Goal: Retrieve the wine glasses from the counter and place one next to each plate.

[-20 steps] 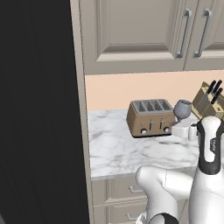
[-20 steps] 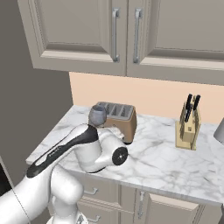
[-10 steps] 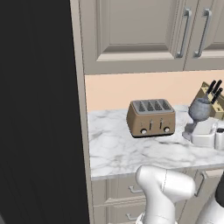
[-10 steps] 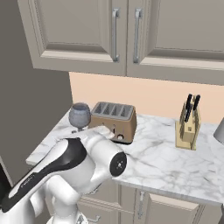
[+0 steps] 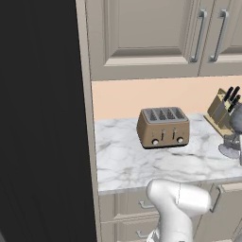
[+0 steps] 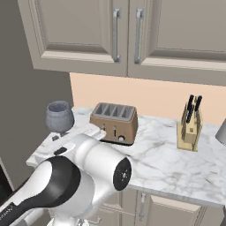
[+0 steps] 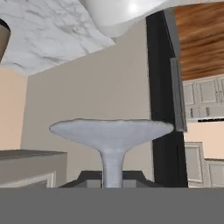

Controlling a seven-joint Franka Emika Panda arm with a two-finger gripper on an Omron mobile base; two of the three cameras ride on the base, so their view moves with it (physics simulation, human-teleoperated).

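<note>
Pinching thin stem of smoky wine glass (image 7: 111,138), hand (image 7: 112,177) closed; veined marble counter (image 5: 137,160)

arm (image 6: 84,176): showing glossy white rounded shells
joint (image 6: 121,173): wearing a dark round cap with a small centre dot
lower link (image 6: 39,190): carrying a black band across white
fingers (image 7: 89,180): showing dark grey, blocky

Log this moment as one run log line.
gripper: shut on wine glass stem | glass: lifted beside toaster
</note>
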